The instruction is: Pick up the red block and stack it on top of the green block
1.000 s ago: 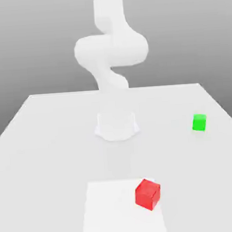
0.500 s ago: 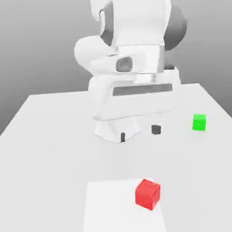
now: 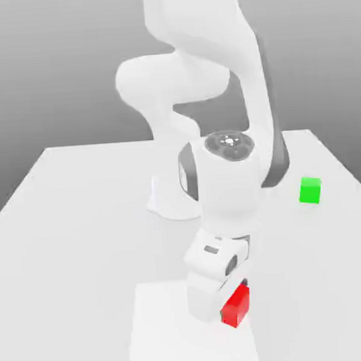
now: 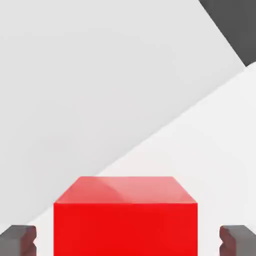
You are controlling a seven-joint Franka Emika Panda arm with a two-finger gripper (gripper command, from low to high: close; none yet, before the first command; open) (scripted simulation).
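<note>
The red block [image 3: 239, 307] sits on a paler square patch [image 3: 164, 332] near the table's front edge. My gripper [image 3: 226, 311] has come down right over it, and the white hand covers the block's side toward the exterior view's left. In the hand view the red block [image 4: 125, 220] lies between the two dark fingertips [image 4: 18, 240], with a clear gap on each side, so the gripper [image 4: 127, 241] is open around it without touching. The green block [image 3: 309, 190] stands alone on the table at the exterior view's right, farther back.
The white table [image 3: 73, 221] is flat, with its edges visible at both sides and at the back. The arm's base [image 3: 170, 199] stands at the middle of the table, behind the hand.
The hand has dropped from high above the table's middle down to the red block, which now lies between the fingers. Neither block has moved.
</note>
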